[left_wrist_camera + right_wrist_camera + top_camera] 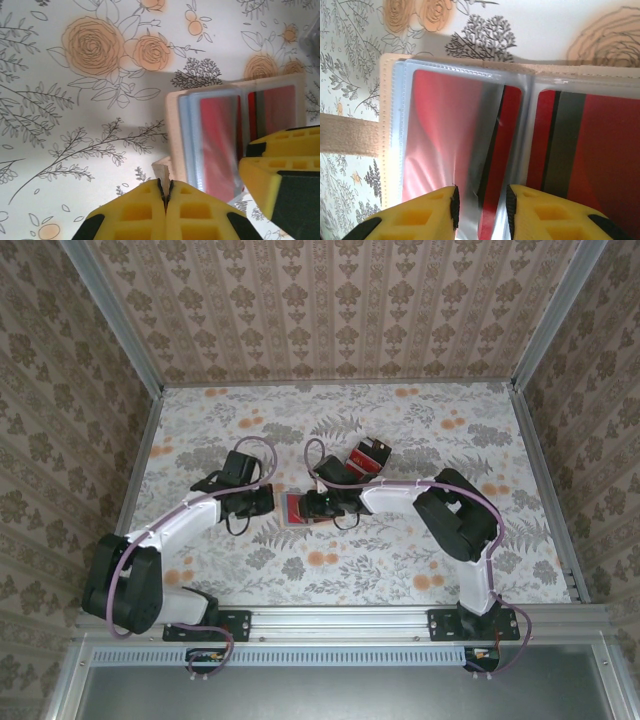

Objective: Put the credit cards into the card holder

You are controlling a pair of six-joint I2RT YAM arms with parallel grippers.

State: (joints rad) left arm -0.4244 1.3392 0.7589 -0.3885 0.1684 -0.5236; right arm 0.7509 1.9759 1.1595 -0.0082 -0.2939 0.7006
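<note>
Tan card holder [388,90] lies open mid-table, and the left gripper [165,196] is clamped tight on its strap [350,135]. The right gripper [480,205] has its jaws slightly apart, straddling a half-sleeved red card [502,130]. Best to hold that strap taut and push the card straight along the sleeve.

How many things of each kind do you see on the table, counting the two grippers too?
card holder: 1, lying open
heap of loose credit cards: 1, too small to count the cards in it
grippers: 2, the left gripper and the right gripper
Total: 4
</note>
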